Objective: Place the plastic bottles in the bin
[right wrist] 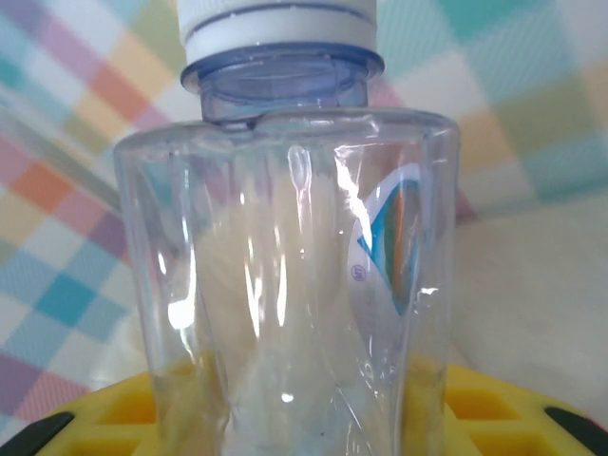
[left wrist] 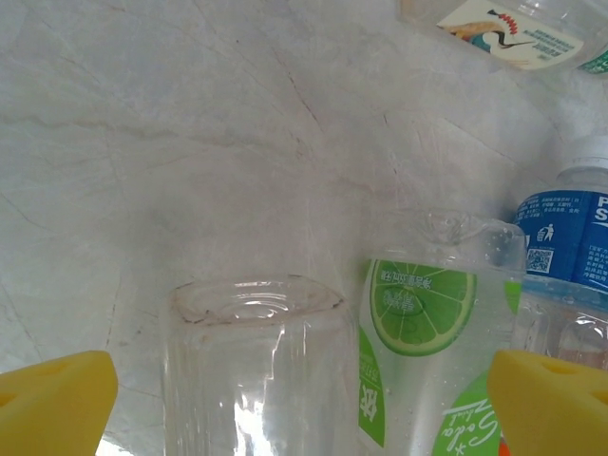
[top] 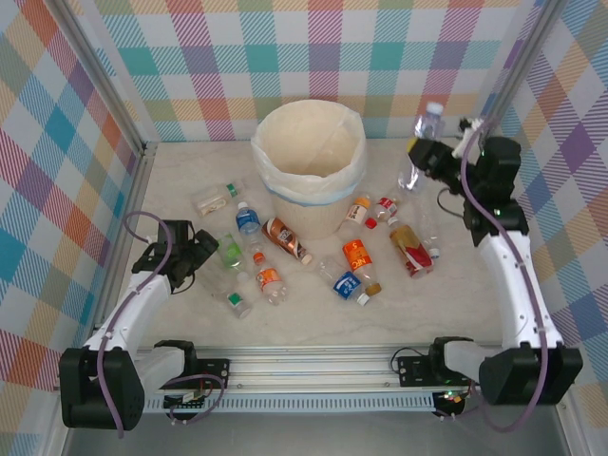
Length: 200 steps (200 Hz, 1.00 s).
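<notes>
Hanging above the table to the right of the bin, the right gripper is seen clamped on a white-capped bottle. This bottle is held upright, cap uppermost, clear of the surface and outside the bin's rim. In the right wrist view its lower body is gripped between the yellow pads.

The left gripper is positioned low over the table at the left, with its jaws spread wide apart. In the left wrist view an unlabelled clear bottle is framed between the yellow fingertips. A lime-labelled bottle is located just beside it, with a blue-labelled bottle next along. Contact between the fingertips and the clear bottle cannot be confirmed; a gap appears to be left on each side.

The other plastic bottles are scattered flat on the table in front of the bin, which is lined with a white bag.
</notes>
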Motion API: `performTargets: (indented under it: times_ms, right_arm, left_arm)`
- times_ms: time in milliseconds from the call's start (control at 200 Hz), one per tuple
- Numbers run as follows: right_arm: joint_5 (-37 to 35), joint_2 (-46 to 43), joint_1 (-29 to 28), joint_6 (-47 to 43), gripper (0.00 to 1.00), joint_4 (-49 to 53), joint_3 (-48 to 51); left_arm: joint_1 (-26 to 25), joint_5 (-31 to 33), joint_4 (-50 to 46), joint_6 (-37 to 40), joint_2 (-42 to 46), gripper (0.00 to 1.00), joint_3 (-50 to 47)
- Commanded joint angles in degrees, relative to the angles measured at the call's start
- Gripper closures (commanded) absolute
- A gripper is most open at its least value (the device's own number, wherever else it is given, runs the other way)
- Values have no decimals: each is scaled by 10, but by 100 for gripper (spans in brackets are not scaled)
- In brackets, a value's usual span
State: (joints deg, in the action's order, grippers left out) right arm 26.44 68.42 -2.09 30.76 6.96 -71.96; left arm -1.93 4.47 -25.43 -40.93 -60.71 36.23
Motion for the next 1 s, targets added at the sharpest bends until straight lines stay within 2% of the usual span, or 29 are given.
performTargets:
  times_ms: [0,140,275,395,515,610,760,890,995]
  right_arm:
    - [51,59,-49,-21,59,-74,-86]
    - [49,165,-92,11,59,-118,-206]
    - [54,262,-123,-9,58,-121,-318]
    - [42,345,-132,-22,58,-64,-421]
    - [53,408,-146,-60,59,21,-500]
    - [45,432,-166,-117,58,76,-518]
    - [-10,451,-196,-199,55,144,-513]
    - [-27,462,-213,-236,54,178,-509]
    - [-46,464,-220,-248,47,192,-504]
  left_arm:
    - [8,-24,-11,-16,-3,0,8]
    - [9,-61,-10,-1,-5,0,11]
    - [9,-89,-6,8,0,0,7]
    - [9,-115,0,9,9,0,-6]
    - [10,-102,-31,12,14,0,-6]
    - [9,-83,-59,10,18,0,-1]
    - [9,-64,-81,6,25,0,0]
    - [9,-59,-93,5,33,0,-2]
    - [9,-40,-124,12,45,0,-5]
